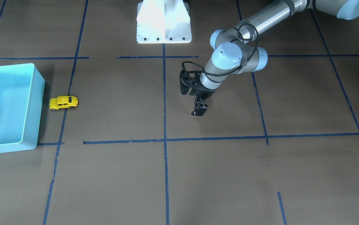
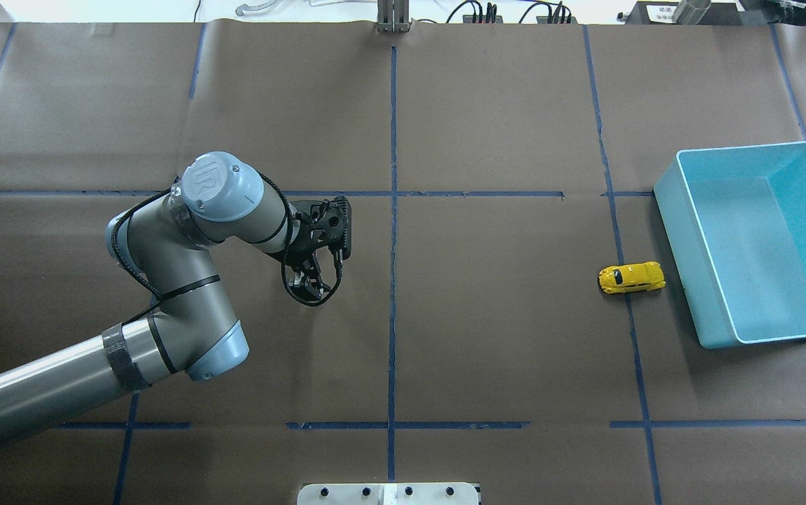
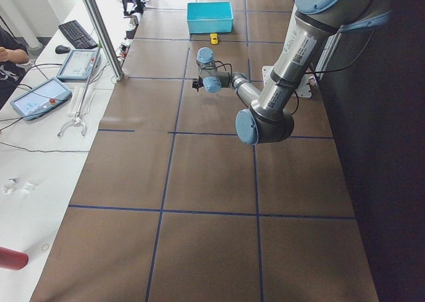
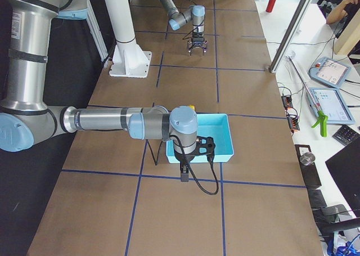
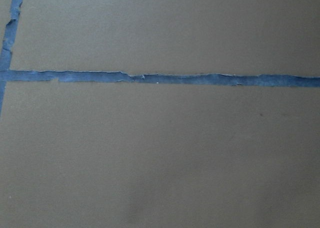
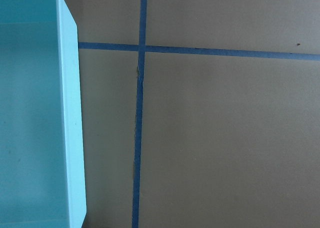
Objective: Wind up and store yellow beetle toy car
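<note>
The yellow beetle toy car [image 1: 63,102] stands on its wheels on the brown table, just beside the long wall of the blue bin [image 1: 26,125]. In the overhead view the car [image 2: 631,278] is left of the bin [image 2: 676,231]. My left gripper [image 1: 199,111] hangs over the table's middle, far from the car, empty, its fingers apart; it also shows in the overhead view [image 2: 306,284]. My right gripper [image 4: 183,176] shows only in the exterior right view, hanging by the bin's near end; it is open. The right wrist view shows the bin's wall [image 6: 70,112].
Blue tape lines [image 2: 393,280] divide the brown paper table into squares. The white robot base [image 1: 163,23] stands at the table's edge. Tablets and cables [image 4: 332,87] lie on the side bench. The bin holds nothing that I can see.
</note>
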